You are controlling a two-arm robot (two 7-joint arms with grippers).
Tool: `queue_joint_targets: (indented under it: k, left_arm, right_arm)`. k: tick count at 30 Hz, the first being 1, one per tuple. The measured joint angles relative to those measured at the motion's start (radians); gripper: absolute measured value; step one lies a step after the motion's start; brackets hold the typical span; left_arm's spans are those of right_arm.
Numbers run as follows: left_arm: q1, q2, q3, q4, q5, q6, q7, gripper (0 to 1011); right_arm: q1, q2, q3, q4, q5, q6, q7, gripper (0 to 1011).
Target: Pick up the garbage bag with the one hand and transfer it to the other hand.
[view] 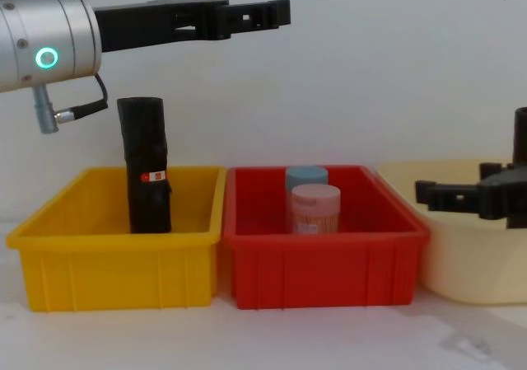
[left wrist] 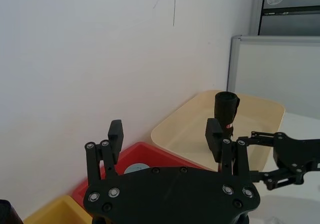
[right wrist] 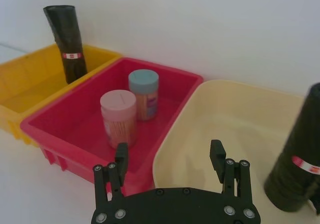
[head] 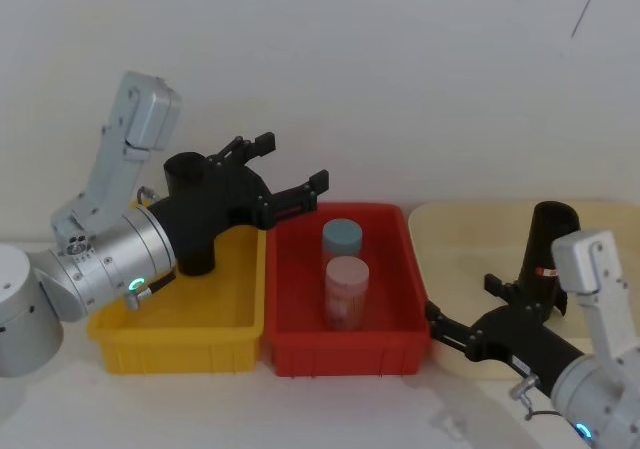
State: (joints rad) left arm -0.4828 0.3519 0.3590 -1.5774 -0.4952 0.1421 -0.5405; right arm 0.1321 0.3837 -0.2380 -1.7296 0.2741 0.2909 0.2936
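Three bins stand side by side on the tabletop (view: 247, 337): a yellow bin (view: 115, 263) on the left, a red bin (view: 321, 263) in the middle and a cream tub (view: 469, 263) on the right.

A black garbage bag roll (view: 146, 166) stands upright in the yellow bin, near its back wall, with a white band bearing an orange-red mark partway up. A second black roll (head: 548, 259) with a like band stands upright in the cream tub. I cannot tell from the markings which roll is the task's own.

The red bin holds two upright jars: one with a blue lid (head: 342, 237) toward the back, one with a pink lid (head: 347, 291) just in front of it.

The left hand (view: 247, 14) hangs high above the bins, over the divide between yellow and red, well clear of the roll below it. Its fingers are spread apart and hold nothing.

The right hand (head: 462, 314) sits low at the near left edge of the cream tub, near the second roll but apart from it. Its fingers are also spread, with nothing between them.
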Motion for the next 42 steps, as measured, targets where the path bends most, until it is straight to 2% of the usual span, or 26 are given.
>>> queue_joint_targets:
  k: [6, 25, 33, 42]
  left_arm:
    - [0.0, 0.0, 0.0, 0.0, 0.0, 0.0, 0.0, 1002]
    - [0.0, 0.0, 0.0, 0.0, 0.0, 0.0, 0.0, 1001]
    - [0.0, 0.0, 0.0, 0.0, 0.0, 0.0, 0.0, 1002]
    - [0.0, 0.0, 0.0, 0.0, 0.0, 0.0, 0.0, 1002]
  right_arm:
    - [0.046, -0.013, -0.044, 0.053, -0.014, -0.014, 0.016, 999]
    - [0.179, -0.065, -0.151, 0.192, -0.035, -0.045, 0.067, 999]
    - [0.234, -0.088, -0.187, 0.254, -0.038, -0.051, 0.086, 999]
    - [0.283, -0.11, -0.212, 0.317, -0.038, -0.058, 0.098, 999]
